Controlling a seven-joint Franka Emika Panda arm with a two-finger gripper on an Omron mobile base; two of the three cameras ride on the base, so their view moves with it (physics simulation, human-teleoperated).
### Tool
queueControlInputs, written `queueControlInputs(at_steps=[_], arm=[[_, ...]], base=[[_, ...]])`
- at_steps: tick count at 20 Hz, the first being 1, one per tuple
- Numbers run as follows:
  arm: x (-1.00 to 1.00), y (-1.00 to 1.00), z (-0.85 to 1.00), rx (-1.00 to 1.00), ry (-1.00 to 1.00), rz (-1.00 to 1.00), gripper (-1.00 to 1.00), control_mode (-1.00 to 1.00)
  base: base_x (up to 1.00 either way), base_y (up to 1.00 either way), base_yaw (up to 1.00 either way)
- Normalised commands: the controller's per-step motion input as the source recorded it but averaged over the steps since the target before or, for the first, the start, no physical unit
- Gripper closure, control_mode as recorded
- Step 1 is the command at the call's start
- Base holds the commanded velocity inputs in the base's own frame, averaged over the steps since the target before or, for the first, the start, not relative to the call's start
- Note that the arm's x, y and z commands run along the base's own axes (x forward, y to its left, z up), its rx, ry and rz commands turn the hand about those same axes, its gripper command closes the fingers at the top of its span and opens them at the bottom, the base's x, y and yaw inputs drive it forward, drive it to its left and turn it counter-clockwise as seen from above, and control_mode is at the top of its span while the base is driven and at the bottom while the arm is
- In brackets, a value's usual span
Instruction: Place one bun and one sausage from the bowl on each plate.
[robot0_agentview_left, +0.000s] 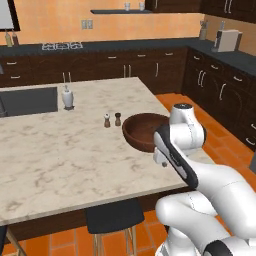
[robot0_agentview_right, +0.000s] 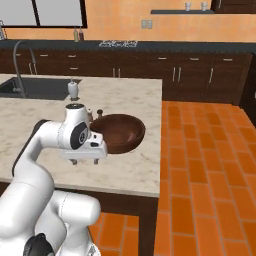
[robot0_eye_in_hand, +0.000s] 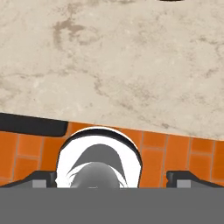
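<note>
The large round deep bowl of dark brown wood (robot0_agentview_left: 145, 131) (robot0_agentview_right: 119, 132) sits on the pale marbled stone table (robot0_agentview_left: 60, 155) (robot0_agentview_right: 135, 165) (robot0_eye_in_hand: 131, 65), near its right-hand edge; what lies inside it cannot be made out. Just beside the bowl stand two small shakers, one pale (robot0_agentview_left: 106, 120) and one dark (robot0_agentview_left: 118, 119), and farther back a white bottle-shaped dispenser (robot0_agentview_left: 67, 97) (robot0_agentview_right: 73, 89) stands beside the dark sunken sink (robot0_agentview_left: 27, 101) (robot0_agentview_right: 30, 88). The right base view alone shows the curved tap (robot0_agentview_right: 19, 65) over the sink; the left base view and the hand view show a black stool (robot0_agentview_left: 112, 216) tucked under the table's near edge. The white arm folds tightly, its hand held level just in front of the bowl, with the fingers (robot0_agentview_right: 85, 161) (robot0_eye_in_hand: 112, 177) pointing down and spread wide apart, holding nothing. The hand view looks down on the table's edge and orange tiled floor (robot0_eye_in_hand: 175, 153).
</note>
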Motion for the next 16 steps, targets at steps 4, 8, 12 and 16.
queueControlInputs(at_steps=[4,8,12,16], arm=[[0.43,-0.01,0.79,-0.06,0.08,-0.03,-1.0,-1.0],[0.98,0.02,0.79,-0.05,0.12,-0.18,-1.0,-1.0],[1.0,0.03,0.12,-0.05,0.02,-0.25,-1.0,-1.0],[1.0,-0.66,-0.42,-0.04,0.08,-0.11,-1.0,-1.0]], base=[[0.0,0.0,0.0],[0.0,0.0,0.0],[0.0,0.0,0.0],[0.0,0.0,0.0]])
